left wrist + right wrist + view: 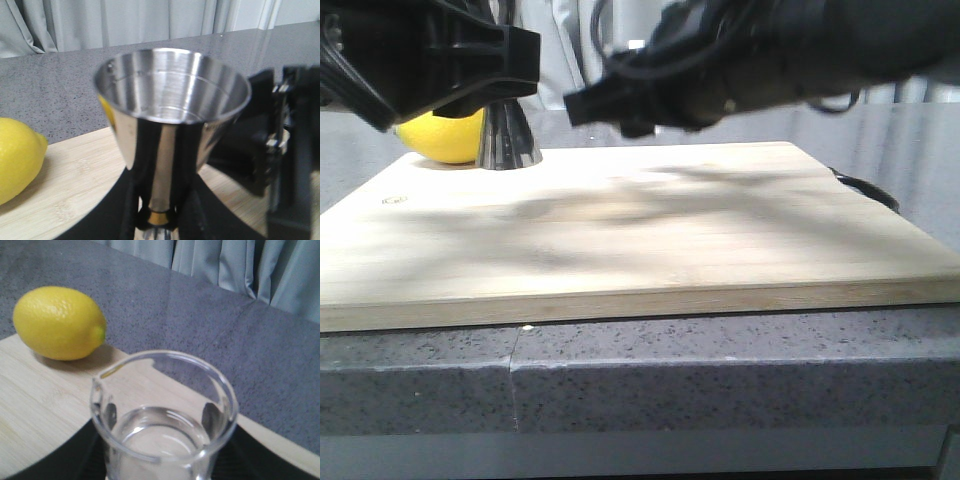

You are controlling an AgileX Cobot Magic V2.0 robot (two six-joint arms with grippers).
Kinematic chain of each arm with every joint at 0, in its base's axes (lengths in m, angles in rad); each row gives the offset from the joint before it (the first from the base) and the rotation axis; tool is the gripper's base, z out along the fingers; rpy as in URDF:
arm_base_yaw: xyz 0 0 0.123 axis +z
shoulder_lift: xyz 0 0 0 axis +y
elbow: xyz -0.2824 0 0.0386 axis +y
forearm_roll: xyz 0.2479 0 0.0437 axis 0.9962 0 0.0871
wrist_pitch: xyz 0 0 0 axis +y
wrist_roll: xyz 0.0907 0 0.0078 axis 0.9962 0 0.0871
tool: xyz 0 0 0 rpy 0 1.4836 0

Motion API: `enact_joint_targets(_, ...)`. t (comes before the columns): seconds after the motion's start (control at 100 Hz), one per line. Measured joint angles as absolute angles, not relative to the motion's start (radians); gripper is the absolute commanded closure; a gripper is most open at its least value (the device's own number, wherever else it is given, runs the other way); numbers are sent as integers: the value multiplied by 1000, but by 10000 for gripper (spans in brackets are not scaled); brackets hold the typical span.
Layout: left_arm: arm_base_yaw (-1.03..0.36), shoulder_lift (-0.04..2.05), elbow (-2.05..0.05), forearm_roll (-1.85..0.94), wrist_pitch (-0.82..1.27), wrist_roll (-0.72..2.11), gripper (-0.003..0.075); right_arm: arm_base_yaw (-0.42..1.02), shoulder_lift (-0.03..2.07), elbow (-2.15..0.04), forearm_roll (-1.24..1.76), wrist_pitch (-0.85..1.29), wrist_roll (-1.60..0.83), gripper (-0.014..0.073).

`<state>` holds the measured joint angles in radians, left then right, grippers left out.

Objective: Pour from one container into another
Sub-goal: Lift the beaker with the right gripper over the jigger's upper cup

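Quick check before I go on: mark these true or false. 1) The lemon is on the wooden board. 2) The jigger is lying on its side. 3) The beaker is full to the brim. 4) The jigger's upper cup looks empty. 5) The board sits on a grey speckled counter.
1) The lemon is on the wooden board: true.
2) The jigger is lying on its side: false; it is upright, mouth up.
3) The beaker is full to the brim: false; its upper part is clearly empty.
4) The jigger's upper cup looks empty: true; its bare steel bottom shows.
5) The board sits on a grey speckled counter: true.
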<state>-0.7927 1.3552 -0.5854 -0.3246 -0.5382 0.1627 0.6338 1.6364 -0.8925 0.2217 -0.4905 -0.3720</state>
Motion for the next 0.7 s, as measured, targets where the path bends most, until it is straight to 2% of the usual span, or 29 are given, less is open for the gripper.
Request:
enact_joint_targets(0.3, -809, 1355, -585, -315, -500, 163, 739, 632, 1504, -1053, 162, -247, -480, 419)
enact_joint_targets(0.7, -834, 1355, -585, -308, -498, 161, 739, 632, 1493, -1207, -71, -42, -490, 419)
